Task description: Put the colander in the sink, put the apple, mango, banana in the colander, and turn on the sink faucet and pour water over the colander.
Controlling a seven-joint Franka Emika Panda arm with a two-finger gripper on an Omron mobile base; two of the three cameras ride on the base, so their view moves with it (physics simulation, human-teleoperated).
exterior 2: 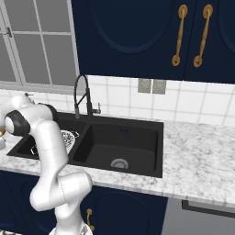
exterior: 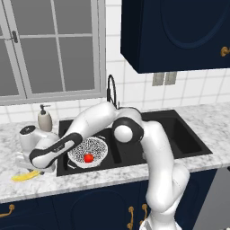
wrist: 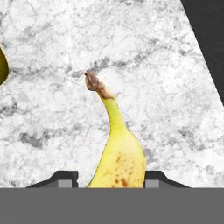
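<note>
The yellow banana (wrist: 120, 153) lies on the marble counter, brown stem pointing away from me. It sits between my two fingertips (wrist: 65, 179), and the gripper (wrist: 111, 181) is open around its thick end. From the left base camera, the banana (exterior: 27, 176) rests left of the sink (exterior: 188, 134), under my lowered hand (exterior: 28, 167). The white colander (exterior: 87, 150) stands in the left basin with the red apple (exterior: 88, 157) inside. The black faucet (exterior: 111, 90) rises behind the sink. A rounded olive-yellow edge (wrist: 2, 65), possibly the mango, pokes in at the left border.
A white soap pump bottle (exterior: 44, 117) stands on the counter behind my hand. The sink's black corner (wrist: 210, 35) shows at the upper right of the hand view. The right basin (exterior 2: 119, 147) holds nothing but its drain. Marble counter stretches right of the sink (exterior 2: 197, 151).
</note>
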